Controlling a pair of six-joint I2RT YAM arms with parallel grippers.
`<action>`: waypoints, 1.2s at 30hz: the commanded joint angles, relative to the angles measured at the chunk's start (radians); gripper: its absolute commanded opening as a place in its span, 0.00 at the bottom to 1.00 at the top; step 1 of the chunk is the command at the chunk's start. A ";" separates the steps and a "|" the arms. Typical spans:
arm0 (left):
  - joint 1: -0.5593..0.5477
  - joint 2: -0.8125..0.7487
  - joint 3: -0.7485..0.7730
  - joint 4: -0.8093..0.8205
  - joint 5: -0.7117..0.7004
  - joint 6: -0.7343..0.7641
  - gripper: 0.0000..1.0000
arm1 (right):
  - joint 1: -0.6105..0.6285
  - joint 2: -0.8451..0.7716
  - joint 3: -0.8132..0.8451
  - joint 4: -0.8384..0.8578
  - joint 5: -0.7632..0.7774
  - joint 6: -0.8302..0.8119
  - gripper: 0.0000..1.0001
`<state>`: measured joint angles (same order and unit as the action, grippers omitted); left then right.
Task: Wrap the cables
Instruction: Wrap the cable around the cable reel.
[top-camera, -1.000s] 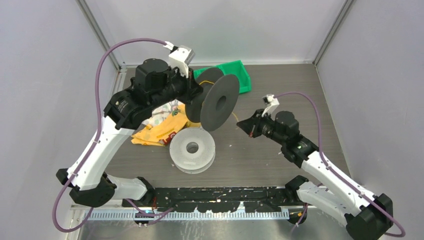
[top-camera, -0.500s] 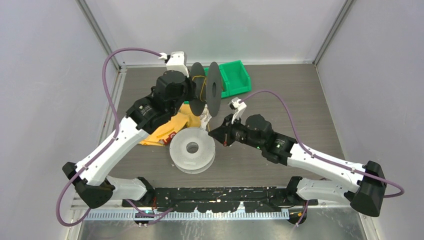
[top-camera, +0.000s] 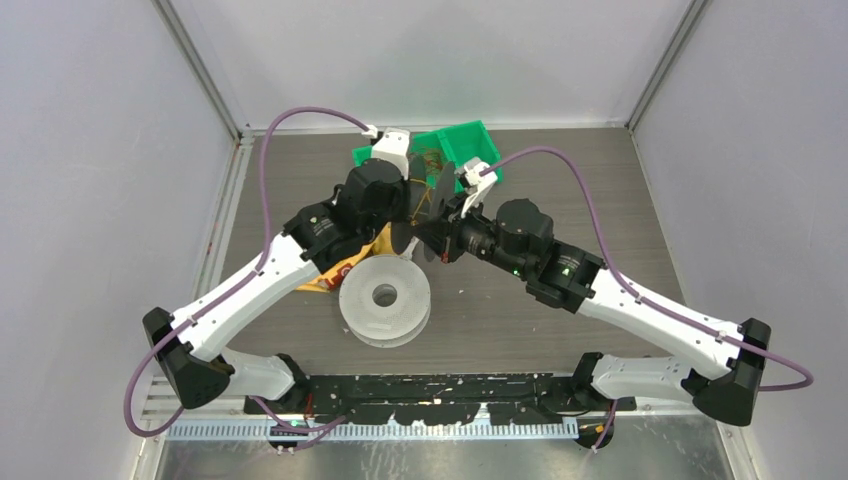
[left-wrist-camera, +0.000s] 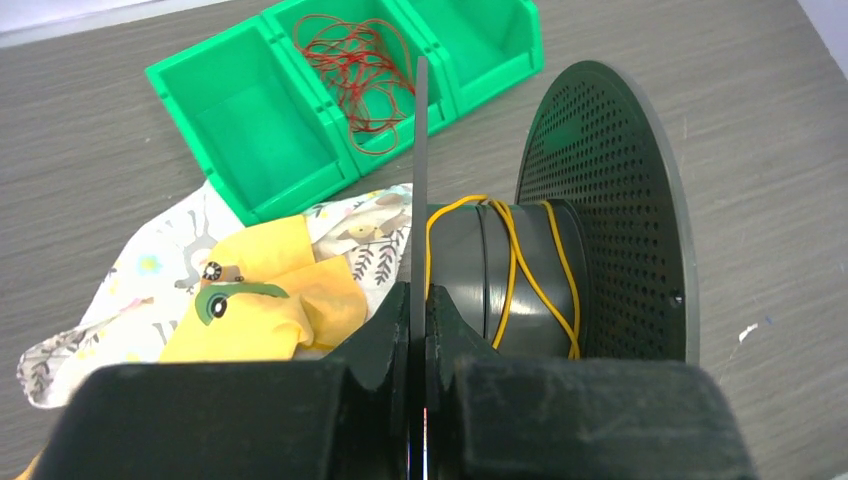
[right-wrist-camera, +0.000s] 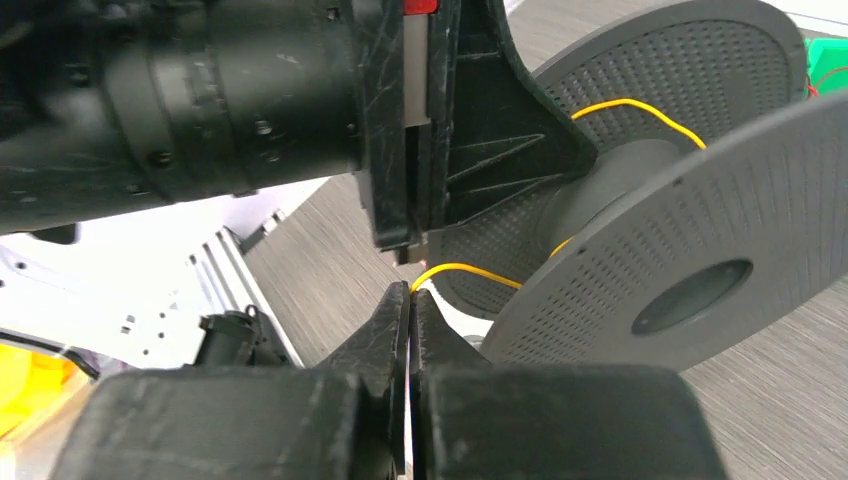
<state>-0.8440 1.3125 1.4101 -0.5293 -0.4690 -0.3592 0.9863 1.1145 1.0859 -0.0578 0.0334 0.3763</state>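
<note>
The right pincer (right-wrist-camera: 410, 300) is pressed together on the yellow cable (right-wrist-camera: 470, 270), nipping the thin strand right at its black fingertips; from there the wire curves up to the hub of the dark grey spool (left-wrist-camera: 610, 200). The left pincer (left-wrist-camera: 418, 300) is clamped on the thin rim of that spool's near flange, holding it on edge above the table. The spool is matte plastic, its two round flanges dotted with small holes, and the cable lies round the smooth hub in a few loose, crossing turns. Both arms reach inward from their bases at the near edge, the left arm (top-camera: 250, 290) slanting up from the left and the right arm (top-camera: 640, 305) from the right. Their wrists meet over the far middle of the table, purple hoses (top-camera: 590, 210) arching above them. Just beyond the spool sits a green bin (left-wrist-camera: 250, 120) with three compartments, a tangle of red cables (left-wrist-camera: 355, 55) lying in the middle one. Left of the spool lies a crumpled printed cloth (left-wrist-camera: 130, 290) with a yellow cloth (left-wrist-camera: 270, 300) on it. Nearer to me a pale round spool (top-camera: 385, 300) lies flat. The table (top-camera: 560, 170) is grey wood grain, with plain pale walls around it.
</note>
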 joint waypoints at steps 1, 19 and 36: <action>-0.008 -0.036 0.034 0.074 0.116 0.104 0.01 | 0.002 0.029 0.074 -0.059 0.016 -0.093 0.00; 0.026 0.015 0.259 -0.455 0.797 0.459 0.00 | -0.195 -0.047 0.247 -0.517 -0.510 -0.417 0.00; 0.028 0.166 0.479 -0.603 1.098 0.525 0.01 | -0.418 0.027 0.233 -0.800 -0.909 -0.634 0.01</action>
<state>-0.8223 1.4319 1.7927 -1.1011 0.4931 0.1684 0.5861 1.1534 1.3323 -0.8253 -0.7914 -0.2188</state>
